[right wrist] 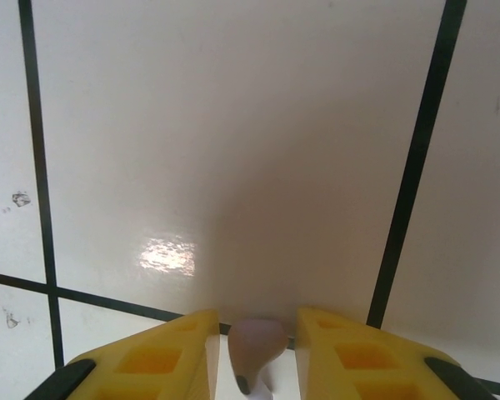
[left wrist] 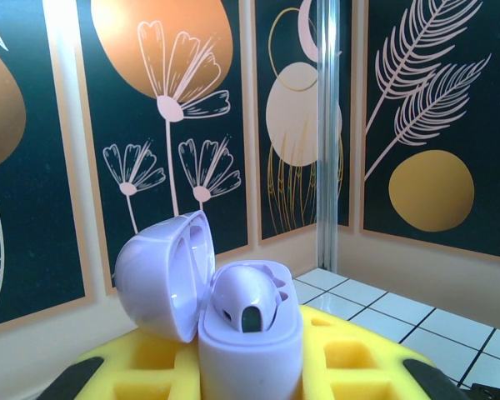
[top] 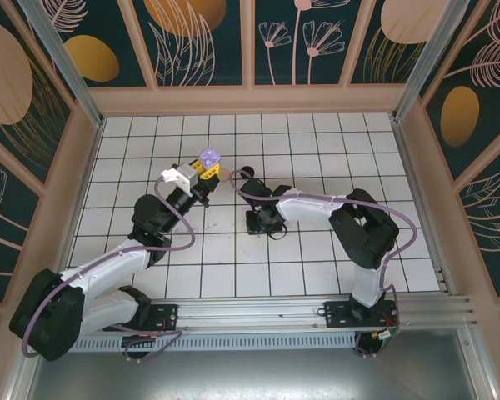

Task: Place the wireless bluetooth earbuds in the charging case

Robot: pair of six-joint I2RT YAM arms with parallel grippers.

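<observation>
About to pinch a lilac earbud point(right wrist: 252, 350) between yellow fingers, the right gripper point(right wrist: 255, 320) points straight down at the white tiled floor point(right wrist: 233, 150). The bud's long axis runs along the fingers, broad end toward the tile, narrow dark-tipped end tucked back between the jaws. Up in the overhead view, the right arm point(top: 304, 204) reaches in from the right. Just left of its tip, a touch farther from the bases, sits the left gripper point(top: 202, 172), clamped tight on the lilac charging case point(left wrist: 250, 346). The lid point(left wrist: 162, 275) is swung open to the left and one seated bud point(left wrist: 246, 296) is already home; whether the bay beside it is free, I can't tell from here. So the target lies left of the loose bud and, by my read, higher off the floor. The right arm is the one to close that gap: lift, swing left, turn the bud to match the case mouth.
</observation>
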